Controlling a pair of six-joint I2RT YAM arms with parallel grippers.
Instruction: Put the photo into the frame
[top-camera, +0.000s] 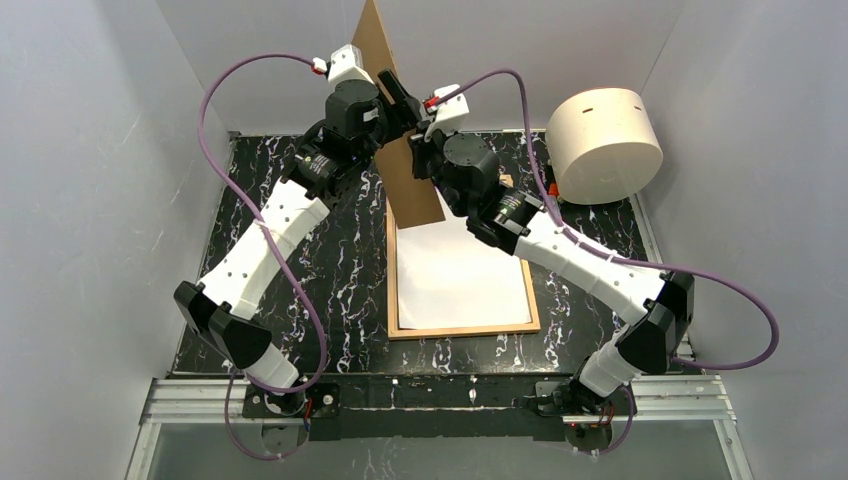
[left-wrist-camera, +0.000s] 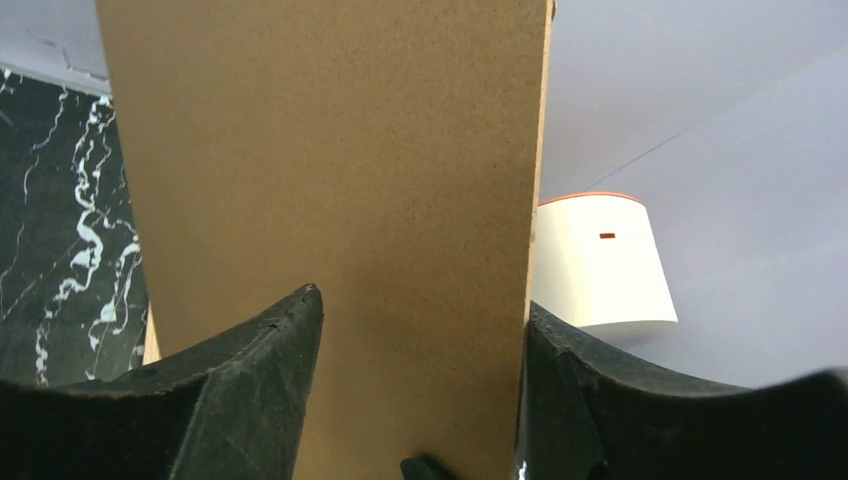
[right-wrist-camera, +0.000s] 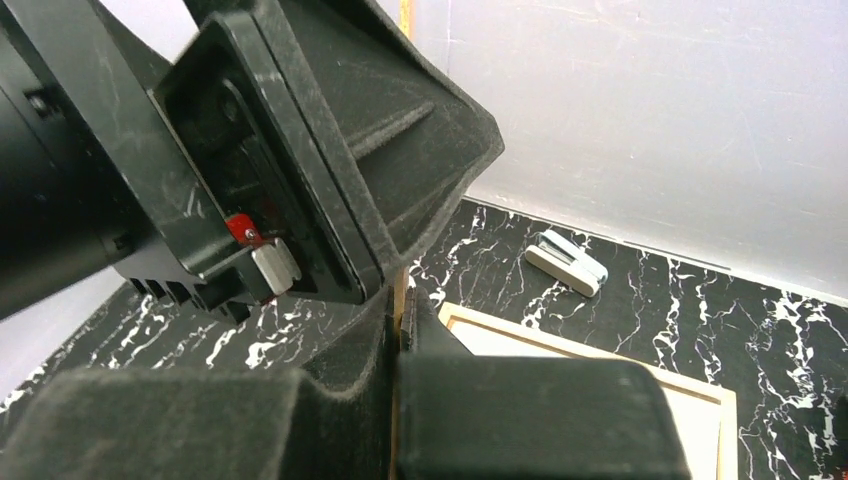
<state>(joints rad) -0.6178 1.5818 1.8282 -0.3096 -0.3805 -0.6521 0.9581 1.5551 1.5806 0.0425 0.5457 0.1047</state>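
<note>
Fingers (left-wrist-camera: 250, 390) of the left gripper (left-wrist-camera: 420, 300): stand spread wide, one at each side of the brown backing board (left-wrist-camera: 330, 170); cannot tell whether either presses on it.

Fingers (right-wrist-camera: 530, 420) of the right gripper (right-wrist-camera: 405, 320): press together on the backing board's thin edge, pinching it partway up.

Backing board: stands upright between the two grippers, leaning a little, lower end over the far end of the frame (top-camera: 465, 328); cannot tell whether touching there.

Photo (top-camera: 460, 275): lies plain white back up inside the frame, filling most of it, on the near side of the backing board.

Frame: lies flat on the black marbled table (top-camera: 350, 290), between both arms.

White drum (top-camera: 605, 145): sits at the far right, well apart from the frame.

Small white and grey object (right-wrist-camera: 567, 262): lies on the table beyond the frame's far corner, apart from it.
</note>
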